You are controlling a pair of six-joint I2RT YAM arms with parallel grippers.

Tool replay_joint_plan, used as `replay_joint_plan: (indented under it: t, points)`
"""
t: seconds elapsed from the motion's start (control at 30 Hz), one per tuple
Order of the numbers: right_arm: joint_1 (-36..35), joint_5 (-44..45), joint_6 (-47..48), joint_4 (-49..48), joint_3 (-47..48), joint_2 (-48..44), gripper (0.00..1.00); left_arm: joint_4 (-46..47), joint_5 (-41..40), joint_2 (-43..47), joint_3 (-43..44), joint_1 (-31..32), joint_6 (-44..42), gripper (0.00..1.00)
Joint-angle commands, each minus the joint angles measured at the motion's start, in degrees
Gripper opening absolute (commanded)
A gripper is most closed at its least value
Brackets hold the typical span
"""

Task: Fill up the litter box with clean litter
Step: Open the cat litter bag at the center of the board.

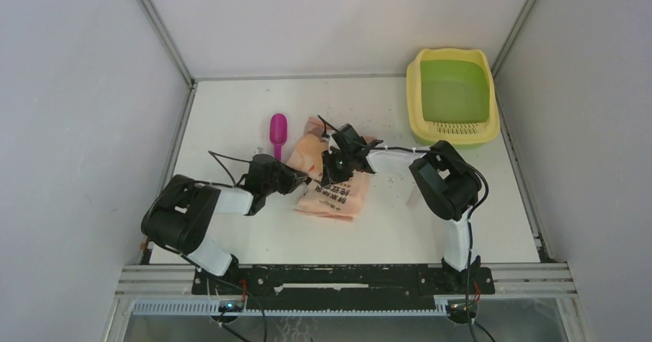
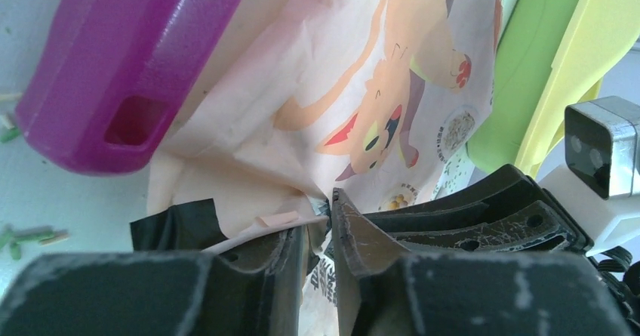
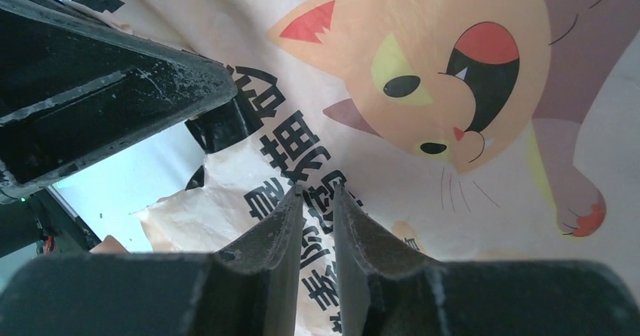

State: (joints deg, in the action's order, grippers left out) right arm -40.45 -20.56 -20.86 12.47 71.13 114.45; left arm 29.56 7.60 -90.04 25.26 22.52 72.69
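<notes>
The litter box [image 1: 454, 131], with a pale yellow rim and a plain green basin, stands at the back right; its edge [image 2: 558, 41] also shows in the left wrist view. A peach-pink bag [image 1: 338, 196] printed with a cat lies mid-table. My left gripper [image 1: 301, 179] [image 2: 330, 200] is shut on the bag's left edge [image 2: 302, 124], and the paper drapes over one finger. My right gripper [image 1: 336, 165] [image 3: 315, 191] is shut on a printed fold of the bag [image 3: 423, 87]. Litter granules [image 1: 388, 177] lie scattered on the table, a few [image 2: 15, 239] near the scoop.
A magenta scoop [image 1: 277, 131] [image 2: 128, 57] lies just left of the bag, beside my left gripper. White walls enclose the table on three sides. The two grippers sit close together over the bag, and the left one's fingers [image 3: 113, 94] show in the right wrist view.
</notes>
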Motion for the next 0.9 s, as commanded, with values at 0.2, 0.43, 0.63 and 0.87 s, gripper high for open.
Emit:
replay_joint_plan:
  t: [0.2, 0.43, 0.63, 0.87]
  points:
    - [-0.2, 3.2, 1.0, 6.7, -4.5, -7.6, 0.38, 3.9, 0.1, 2.0, 1.7, 1.2, -0.4, 0.0]
    - [3.6, 3.9, 1.3, 10.2, -5.8, -18.0, 0.57, 1.9, -1.0, 7.9, 1.3, 1.3, -2.8, 0.0]
    - [8.3, 0.6, 1.6, 13.1, -5.8, -24.0, 0.63, 14.1, -1.9, 10.0, -2.8, 1.5, -1.9, 0.0]
    - [9.4, 1.2, 2.1, 15.2, -7.4, -28.2, 0.65, 24.3, -6.4, 7.6, -6.3, 3.8, 0.0, 0.0]
